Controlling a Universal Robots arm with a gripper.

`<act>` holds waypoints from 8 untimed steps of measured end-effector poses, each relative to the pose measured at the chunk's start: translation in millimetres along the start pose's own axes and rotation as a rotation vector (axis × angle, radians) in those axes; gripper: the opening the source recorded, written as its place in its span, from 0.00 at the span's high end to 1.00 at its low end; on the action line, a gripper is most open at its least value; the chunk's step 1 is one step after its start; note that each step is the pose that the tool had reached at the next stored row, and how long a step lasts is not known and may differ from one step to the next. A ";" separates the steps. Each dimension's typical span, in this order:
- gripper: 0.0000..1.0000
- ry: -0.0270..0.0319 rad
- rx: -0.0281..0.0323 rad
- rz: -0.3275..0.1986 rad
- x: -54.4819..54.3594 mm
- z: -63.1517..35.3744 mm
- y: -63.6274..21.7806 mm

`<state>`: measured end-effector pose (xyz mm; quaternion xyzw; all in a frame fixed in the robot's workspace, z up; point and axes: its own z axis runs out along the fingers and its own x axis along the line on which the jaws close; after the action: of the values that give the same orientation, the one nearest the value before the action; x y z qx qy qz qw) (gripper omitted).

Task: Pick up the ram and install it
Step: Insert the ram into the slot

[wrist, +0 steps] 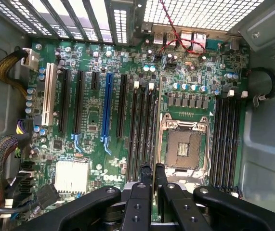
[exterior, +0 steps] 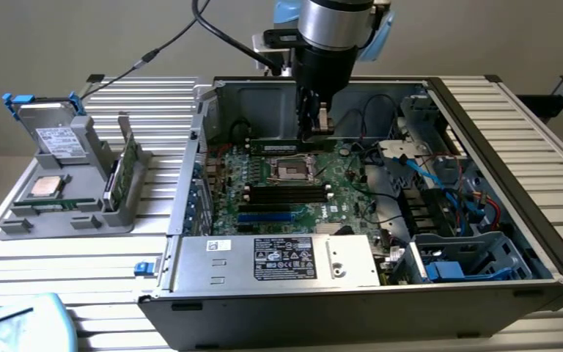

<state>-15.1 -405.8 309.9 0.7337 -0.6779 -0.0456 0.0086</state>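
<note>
1. Here, one end effector [exterior: 313, 132] [wrist: 152, 180] is closed on one ram [exterior: 279, 144] [wrist: 155, 130], pinched edge-on between its two fingers inside the open computer case [exterior: 252, 103].
2. The ram is over the motherboard [wrist: 94, 115], above the bank of memory slots just beside the one empty processor socket [wrist: 184, 147]. Whether it touches a slot I cannot tell.
3. A second bank lies on the socket's other side.
4. One blue expansion slot [wrist: 107, 108] and one white slot [wrist: 48, 96] show; white print on the board reads "DELL" [wrist: 113, 177].
5. On the surface [exterior: 56, 293], at the exterior view's left, one gray holder [exterior: 67, 220] carries one silver processor chip [exterior: 47, 187] and one upright green stick [exterior: 115, 180].
6. The power supply label [exterior: 284, 258] is too small to read.
</note>
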 end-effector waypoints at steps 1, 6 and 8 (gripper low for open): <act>0.86 -0.0001 0.0007 0.000 0.0 0.5 -0.1; 0.86 0.0005 0.0024 0.000 0.4 7.4 -0.5; 0.86 0.0006 0.0032 0.000 0.6 11.1 -0.7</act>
<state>-15.2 -405.8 298.7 0.7337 -0.6779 -0.0444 0.0076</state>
